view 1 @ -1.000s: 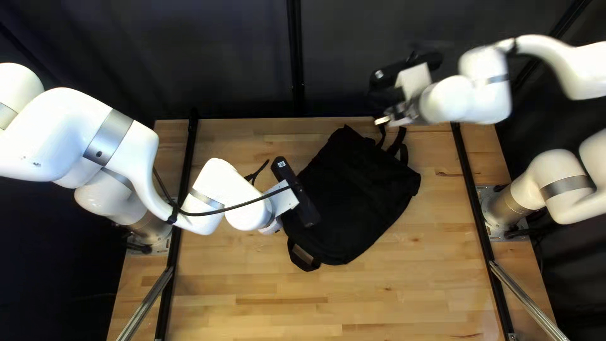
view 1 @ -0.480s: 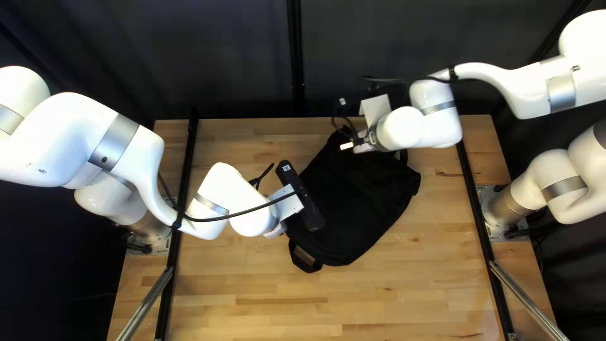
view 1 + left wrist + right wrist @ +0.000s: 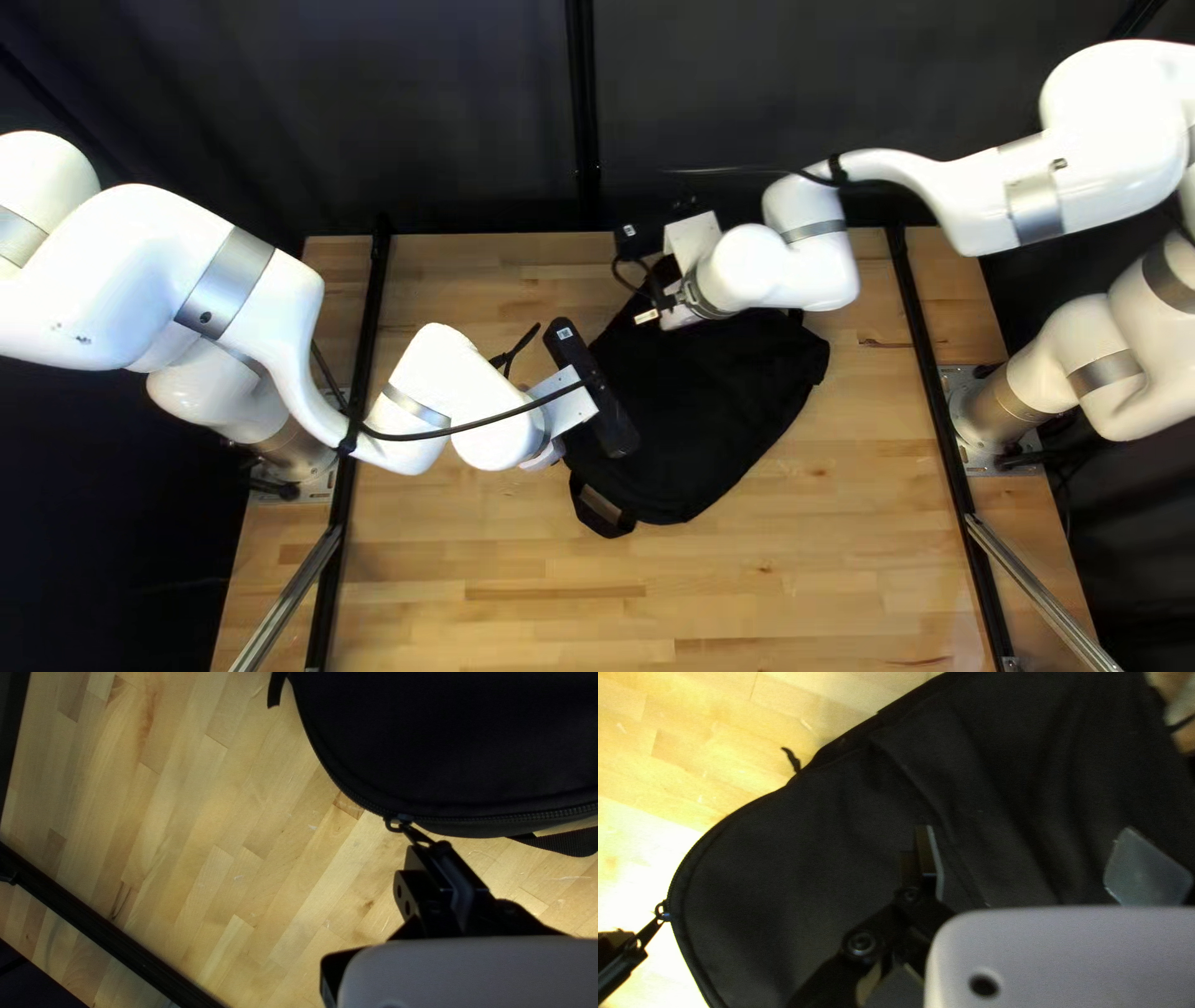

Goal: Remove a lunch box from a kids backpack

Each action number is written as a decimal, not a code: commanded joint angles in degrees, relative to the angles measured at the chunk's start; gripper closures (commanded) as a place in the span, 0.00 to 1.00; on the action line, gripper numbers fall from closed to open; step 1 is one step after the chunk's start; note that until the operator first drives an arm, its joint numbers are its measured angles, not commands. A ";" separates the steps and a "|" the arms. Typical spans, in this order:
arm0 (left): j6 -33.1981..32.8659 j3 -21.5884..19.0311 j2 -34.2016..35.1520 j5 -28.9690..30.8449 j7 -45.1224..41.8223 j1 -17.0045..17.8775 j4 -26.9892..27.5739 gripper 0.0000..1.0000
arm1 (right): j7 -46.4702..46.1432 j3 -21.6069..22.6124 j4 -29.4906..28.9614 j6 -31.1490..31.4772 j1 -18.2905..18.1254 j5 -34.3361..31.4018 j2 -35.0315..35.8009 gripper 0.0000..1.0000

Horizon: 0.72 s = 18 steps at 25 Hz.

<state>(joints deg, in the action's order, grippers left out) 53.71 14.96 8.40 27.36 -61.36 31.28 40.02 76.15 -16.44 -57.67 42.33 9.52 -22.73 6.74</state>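
Wood table (image 3: 523,610), dark curtain (image 3: 461,112) past far edge. Black backpack (image 3: 710,398) mid-table, lying flat. Left gripper (image 3: 544,457) at backpack's left edge, fingers closed on zipper pull (image 3: 416,835). Right gripper (image 3: 652,314) over backpack's far-left part, fingers wide apart, holding nothing.

backpack (image 3: 735,398): plain black | tabletop (image 3: 523,560): tan, wood-grained | curtain (image 3: 461,112): dark

A dark curtain (image 3: 436,125) hangs behind a table (image 3: 772,591) of pale wooden strips.
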 commanded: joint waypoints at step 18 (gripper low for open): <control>0.03 0.27 -0.21 -0.15 0.83 -0.12 0.52 1.00 | -18.55 2.31 -14.41 7.97 -4.85 9.22 13.91 1.00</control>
<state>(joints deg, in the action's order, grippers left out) 53.62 15.20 8.17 27.27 -60.67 31.17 40.41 58.96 -14.43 -70.42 48.74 4.88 -13.74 19.28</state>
